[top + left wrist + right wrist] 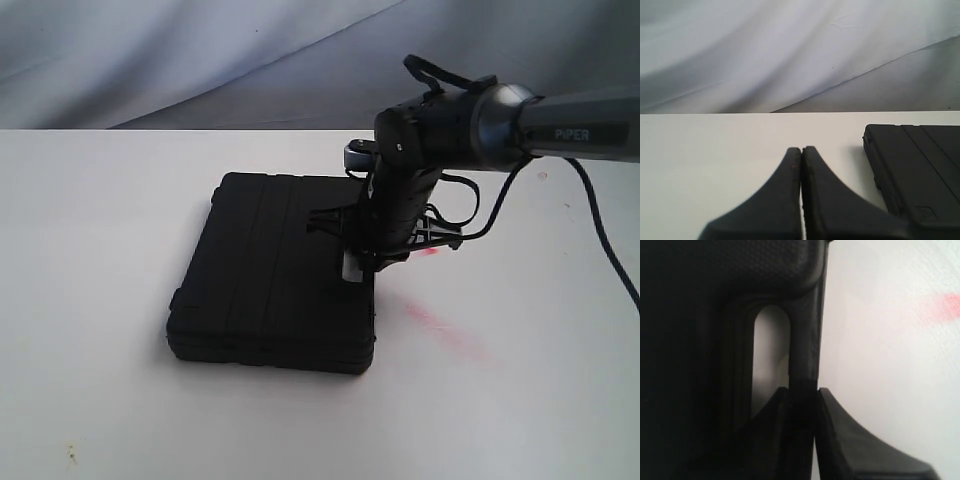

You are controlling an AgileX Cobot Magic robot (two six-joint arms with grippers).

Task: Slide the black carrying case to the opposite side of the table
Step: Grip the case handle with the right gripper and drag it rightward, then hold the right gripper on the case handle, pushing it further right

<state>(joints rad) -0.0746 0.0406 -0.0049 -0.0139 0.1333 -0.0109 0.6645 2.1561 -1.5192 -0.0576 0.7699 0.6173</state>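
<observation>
Case: black carrying case [270, 270], lying flat on the table [100, 200], its body spread out to one side of the right gripper [802, 395]. Handle [805, 340]: a thin bar at the case's edge with a slot behind it, pinched between the right gripper's fingers, one finger set in the slot and one outside the bar. Left gripper [801, 150]: fingers pressed together with nothing between them, held well above the tabletop, the case's corner ahead of it and off to one side, not touching.

Hazards, judged: the hold is taken at one edge, so the case may be swung about the grip instead of being slid straight. The narrow bar may be lost from the fingers if drag builds. The left gripper may be struck if the case is sent its way.

Room: bare tabletop is seen beyond the case on the side away from the right gripper, and more on the gripper's outer side, where a pink smear [440, 325] lies. The table's far edge runs just behind the right gripper.
</observation>
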